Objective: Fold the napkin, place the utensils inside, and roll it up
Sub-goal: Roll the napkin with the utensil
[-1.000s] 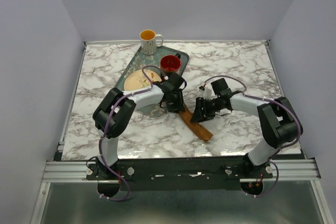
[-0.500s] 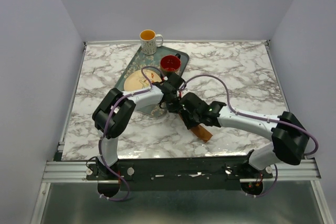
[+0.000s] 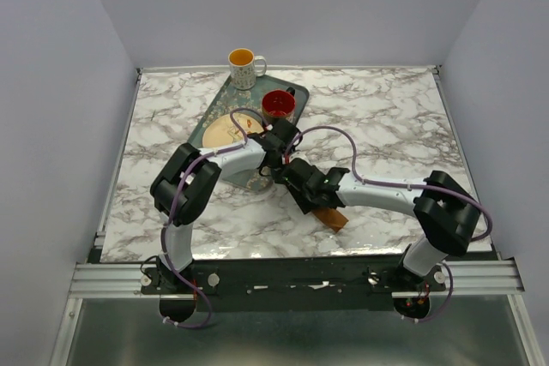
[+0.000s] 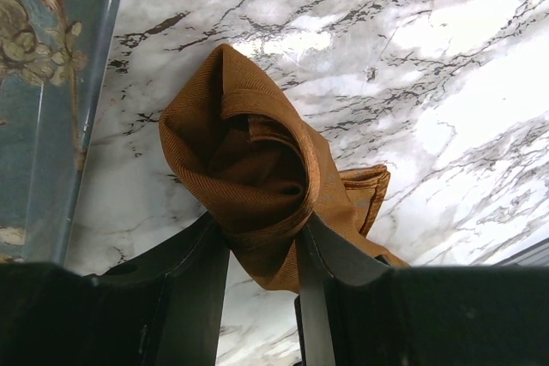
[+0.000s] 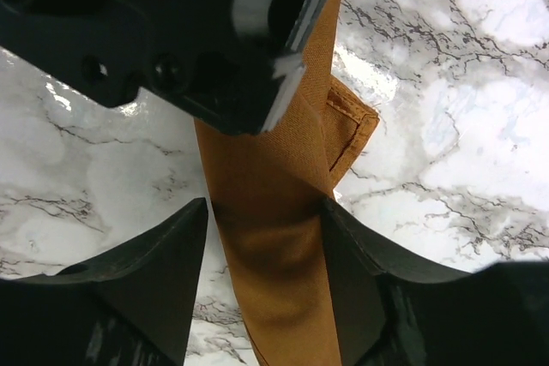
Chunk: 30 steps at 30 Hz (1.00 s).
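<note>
The napkin (image 4: 257, 160) is a rust-brown roll lying on the marble just right of the tray. My left gripper (image 4: 262, 242) is shut on the roll's spiral end, both fingers pressed into the cloth. From above, that gripper (image 3: 279, 169) sits at the roll's far end and only the near tip of the napkin (image 3: 332, 218) shows. My right gripper (image 5: 266, 212) straddles the middle of the napkin (image 5: 274, 289), open: the right finger touches the cloth and the left finger stands a sliver off it. The utensils are hidden from view.
A dark green patterned tray (image 3: 212, 116) lies at the back left with a cream plate (image 3: 228, 131) and a red cup (image 3: 278, 105) on it. A yellow mug (image 3: 244, 64) stands on the tray's back corner. The tray's edge (image 4: 60, 126) runs close to the left gripper.
The right arm has swung in from the right and now reaches over the napkin, its fingers either side of the roll. The left gripper has kept its hold in place.
</note>
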Tool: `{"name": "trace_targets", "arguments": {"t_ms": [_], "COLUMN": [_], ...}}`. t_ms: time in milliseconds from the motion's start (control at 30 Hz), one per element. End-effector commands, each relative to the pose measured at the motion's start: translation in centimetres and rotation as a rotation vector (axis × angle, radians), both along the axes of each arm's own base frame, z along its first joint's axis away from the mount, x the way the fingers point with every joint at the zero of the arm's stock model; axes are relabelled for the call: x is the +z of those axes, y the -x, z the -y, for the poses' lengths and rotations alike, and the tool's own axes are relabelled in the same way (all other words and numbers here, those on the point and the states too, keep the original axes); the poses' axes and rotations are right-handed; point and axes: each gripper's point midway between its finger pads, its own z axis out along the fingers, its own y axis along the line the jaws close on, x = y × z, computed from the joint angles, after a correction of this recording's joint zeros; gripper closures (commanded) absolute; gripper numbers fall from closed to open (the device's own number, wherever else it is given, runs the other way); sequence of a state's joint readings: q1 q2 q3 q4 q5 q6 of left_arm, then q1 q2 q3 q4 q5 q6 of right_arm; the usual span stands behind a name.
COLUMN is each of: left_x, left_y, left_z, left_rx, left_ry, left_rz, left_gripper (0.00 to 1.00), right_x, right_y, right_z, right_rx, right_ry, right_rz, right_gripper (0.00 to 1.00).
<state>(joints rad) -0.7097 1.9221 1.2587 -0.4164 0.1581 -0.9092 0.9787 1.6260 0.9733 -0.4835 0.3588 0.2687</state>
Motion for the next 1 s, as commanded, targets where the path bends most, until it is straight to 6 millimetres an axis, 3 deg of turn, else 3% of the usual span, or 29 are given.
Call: {"name": "trace_targets", "arguments": {"t_ms": [0, 233, 333, 367, 567, 800, 867, 933, 967], "left_x": [-0.7, -0.3, 0.3, 0.6, 3.3, 7.3, 8.1, 9.1, 9.3], "left_y": [0.6, 0.4, 0.2, 0.0, -0.8, -2.5, -2.7, -2.9, -2.9], "left_z": [-0.6, -0.6, -0.3, -0.3, -0.3, -1.3, -1.6, -2.0, -2.2], "left_rx": [-0.022, -0.048, -0.086, -0.094, -0.136, -0.172, -0.170, -0.163, -0.154], "left_ry": [-0.007, 0.019, 0.046, 0.053, 0.157, 0.198, 0.198, 0.206, 0.204], "left_rz": [-0.030, -0.032, -0.007, 0.003, 0.077, 0.188, 0.208, 0.233, 0.238], "left_gripper": [0.58, 0.57, 0.51, 0.50, 0.30, 0.20, 0.18, 0.18, 0.18], "right_x": [-1.8, -2.8, -3.0, -3.0, -2.8, -2.2, -2.7, -2.1, -2.5], "right_y": [0.7, 0.7, 0.5, 0.4, 0.3, 1.0, 1.4, 1.7, 1.9], "right_z": [0.1, 0.3, 0.5, 0.7, 1.1, -0.1, 0.5, -0.6, 0.5], "right_rx": [-0.005, -0.033, -0.063, -0.077, -0.127, -0.127, -0.149, -0.127, -0.159], "right_ry": [0.043, 0.067, 0.071, 0.065, -0.006, -0.284, -0.369, -0.498, -0.532], "right_rz": [-0.050, -0.064, -0.060, -0.066, -0.095, -0.247, -0.325, -0.381, -0.409], "right_gripper": [0.34, 0.31, 0.40, 0.47, 0.69, 0.74, 0.75, 0.75, 0.75]}}
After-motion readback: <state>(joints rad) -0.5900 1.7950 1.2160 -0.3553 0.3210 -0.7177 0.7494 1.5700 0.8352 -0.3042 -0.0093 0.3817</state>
